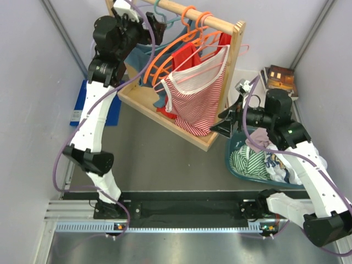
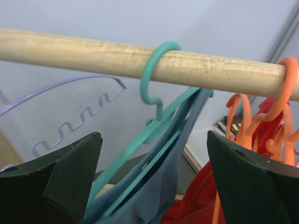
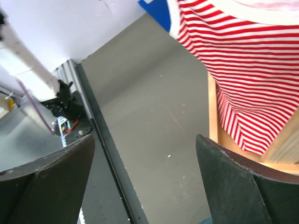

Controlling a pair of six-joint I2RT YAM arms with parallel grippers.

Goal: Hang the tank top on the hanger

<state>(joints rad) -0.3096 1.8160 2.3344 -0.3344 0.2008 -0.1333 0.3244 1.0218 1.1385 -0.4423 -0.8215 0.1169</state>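
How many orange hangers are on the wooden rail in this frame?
2. The left orange hanger hooks the wooden rail just right of the teal-green hanger; the right orange hanger hooks on beside it. The striped top may hide more.

table (image 1: 159,162): grey, matte, with pale walls at its left, right and far sides.
wooden rack (image 1: 165,122): its tray-like base sits directly on the table, set at an angle across the far middle.
blue pad (image 1: 80,107): flat on the table, just left of the rack's base.
teal basket (image 1: 237,169): right of the rack and nearer the arms, heaped with clothes.
brown box (image 1: 280,78): right of the rack, by the far right corner.
black rail (image 1: 187,208): along the near edge, well in front of the rack, carrying both arm bases.
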